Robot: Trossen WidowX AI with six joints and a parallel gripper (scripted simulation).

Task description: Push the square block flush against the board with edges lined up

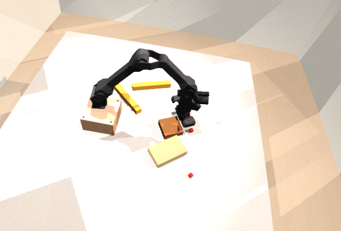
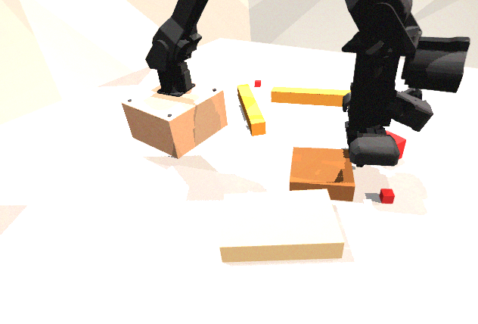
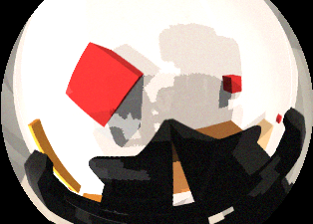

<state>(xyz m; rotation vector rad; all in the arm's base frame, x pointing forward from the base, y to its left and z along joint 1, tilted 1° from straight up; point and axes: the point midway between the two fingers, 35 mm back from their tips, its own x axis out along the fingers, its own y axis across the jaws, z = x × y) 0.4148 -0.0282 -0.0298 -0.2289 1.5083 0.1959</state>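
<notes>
The orange-brown square block [image 1: 168, 125] [image 2: 318, 166] [image 3: 219, 130] lies flat just behind the pale yellow board [image 1: 167, 151] [image 2: 281, 219]. Their facing sides are very close but not parallel, and the block sticks out to the right past the board's back corner. Whether they touch at that corner is unclear. My gripper [image 2: 359, 164] [image 3: 168, 122] is shut and empty, low at the block's right side near its back right corner. In the top view its fingertips are hidden. Contact with the block cannot be told.
A larger red cube [image 2: 401, 146] [image 3: 102, 84] lies behind my gripper. Small red cubes lie right of the block [image 1: 191, 130] [image 2: 386, 196] [image 3: 232, 84] and in front of the board [image 1: 190, 175]. Two yellow bars [image 1: 128, 99] [image 1: 151, 86] lie behind, near the wooden arm base [image 1: 96, 128] [image 2: 200, 123].
</notes>
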